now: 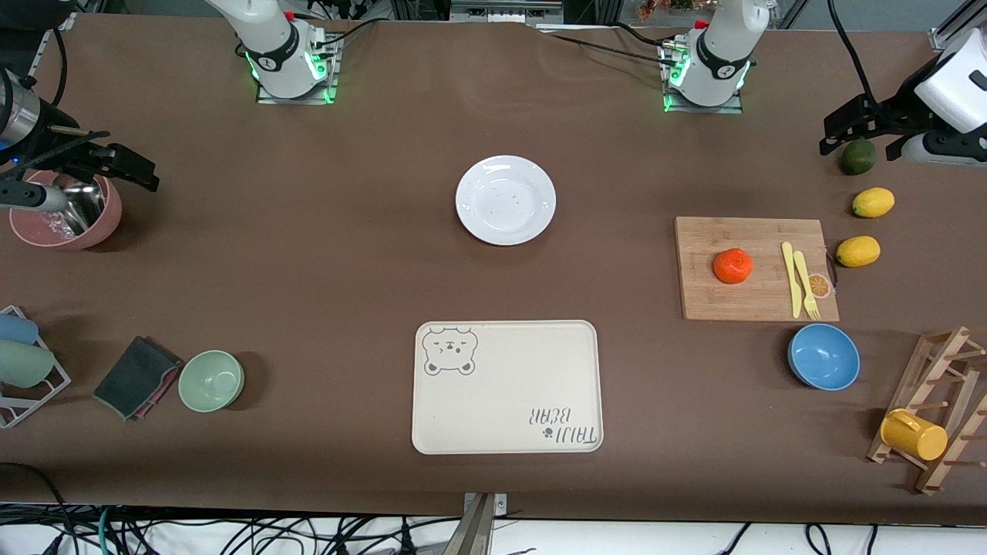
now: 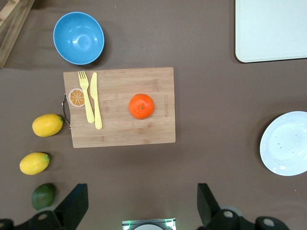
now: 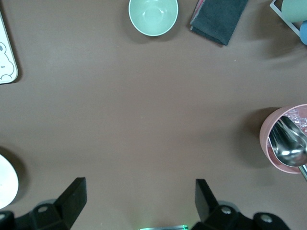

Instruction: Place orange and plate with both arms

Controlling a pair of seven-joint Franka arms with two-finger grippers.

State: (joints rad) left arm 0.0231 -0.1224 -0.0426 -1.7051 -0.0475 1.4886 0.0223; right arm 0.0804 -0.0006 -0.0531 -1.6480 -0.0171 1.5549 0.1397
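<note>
Looking over the table from both my wrists, I judge the biggest risk is the two arms meeting in the middle, because the tray [image 1: 507,387], which I take for the likely goal, lies between them and nearer to the front camera than the plate [image 1: 505,200]. The plate rests flat on the bare cloth, about midway between my two bases; its rim is low, so my fingers may slide over it or scrape the cloth instead of getting under. The cutting board [image 1: 756,268] lies toward the left arm's end, and the orange [image 1: 732,265] sits on it, apart from the yellow knife [image 1: 788,279] and fork [image 1: 806,285]. It is round, so it could roll off the board if I touch it off-centre. My left gripper [image 1: 864,129] hangs high over bare cloth to one side of the green fruit [image 1: 857,156] at the table's edge, fingers spread wide and holding nothing. My right gripper [image 1: 116,162] hangs beside the pink bowl [image 1: 65,212] with the metal scoop [image 1: 77,208], also spread wide and empty. Two lemons [image 1: 873,202] beside the board and the blue bowl [image 1: 823,356] just nearer to the front camera could be knocked by my left arm. The green bowl [image 1: 211,380] and the dark cloth [image 1: 137,377] lie well apart from any path I expect.
</note>
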